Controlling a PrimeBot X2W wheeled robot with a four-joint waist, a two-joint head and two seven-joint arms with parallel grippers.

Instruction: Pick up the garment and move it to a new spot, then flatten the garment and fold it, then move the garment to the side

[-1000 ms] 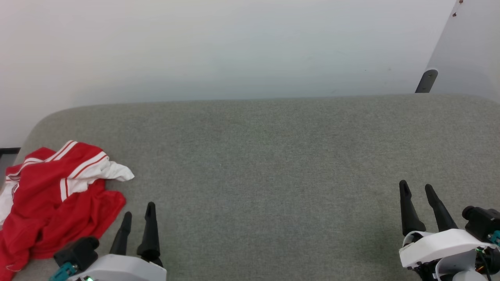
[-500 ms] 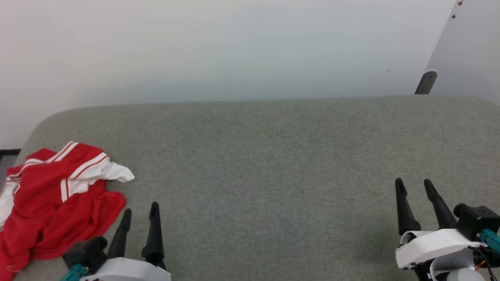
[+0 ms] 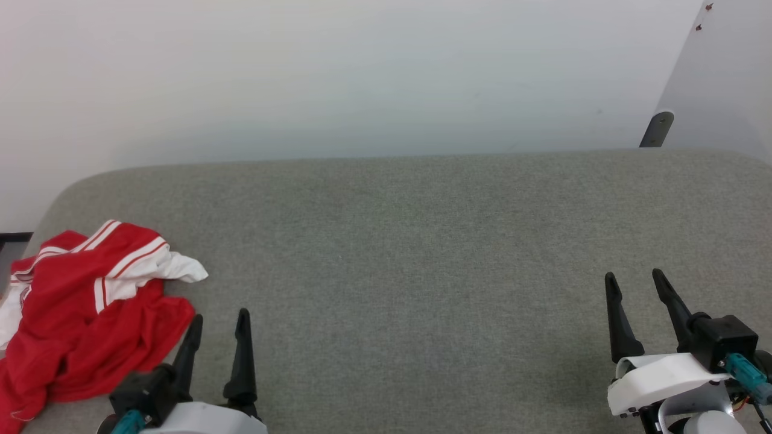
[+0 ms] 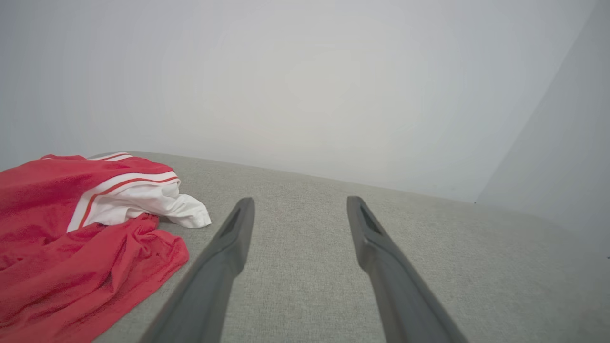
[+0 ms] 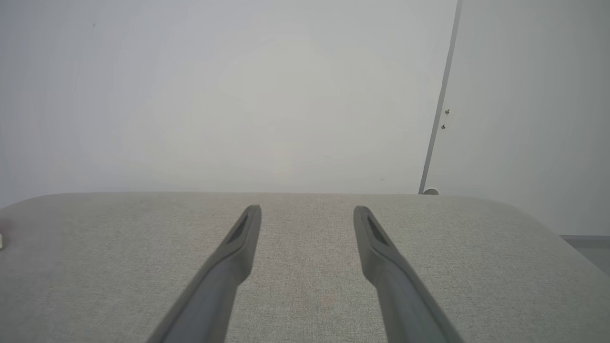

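At the left end of the counter (image 3: pixel 410 241), the garment (image 3: pixel 90 313) lies crumpled, with both pincers hanging free.
I see the red jersey heaped up, a white sleeve and striped trim turned out on top, its near edge just beside my left pincer (image 3: pixel 219 314), whose fingers are spread apart and clear of the cloth. My right pincer (image 3: pixel 634 274) sits well apart over the counter's right side, fingers likewise spread, gripping nothing. Both point toward the pale wall (image 3: pixel 362 78).
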